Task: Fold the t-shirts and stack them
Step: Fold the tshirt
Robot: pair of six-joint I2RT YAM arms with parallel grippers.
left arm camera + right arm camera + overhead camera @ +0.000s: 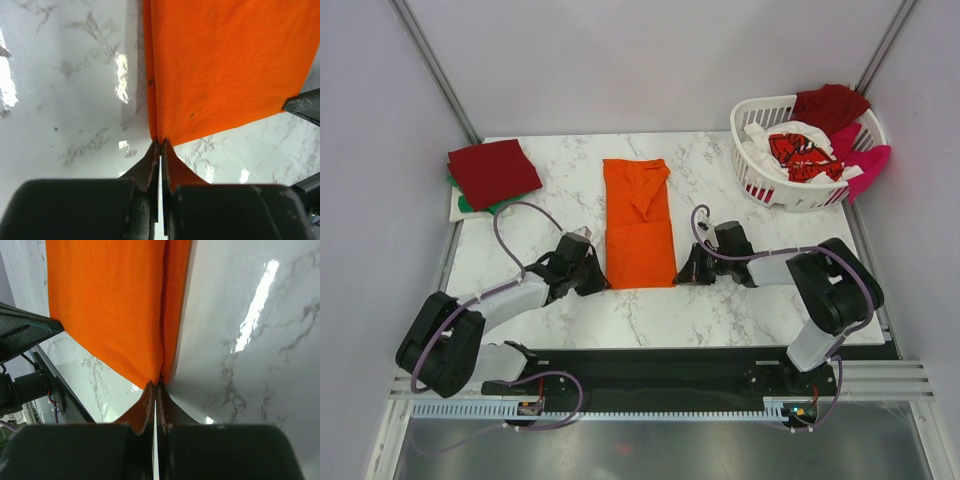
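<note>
An orange t-shirt (pixel 638 225) lies folded into a long strip in the middle of the marble table. My left gripper (pixel 603 282) is shut on its near left corner, and the left wrist view shows the orange cloth (pixel 225 65) pinched at the fingertips. On the near right corner my right gripper (pixel 679 277) is shut, with the cloth (pixel 110 305) caught between the tips. A folded dark red t-shirt (pixel 492 171) rests on a green one (pixel 470 203) at the back left. More t-shirts, white with red print (pixel 800 152), dark red (pixel 830 105) and magenta (pixel 868 165), fill the basket.
The white slatted laundry basket (pixel 752 168) stands at the back right corner. Grey walls close in the table on three sides. The black base rail (pixel 650 365) of both arms runs along the near edge.
</note>
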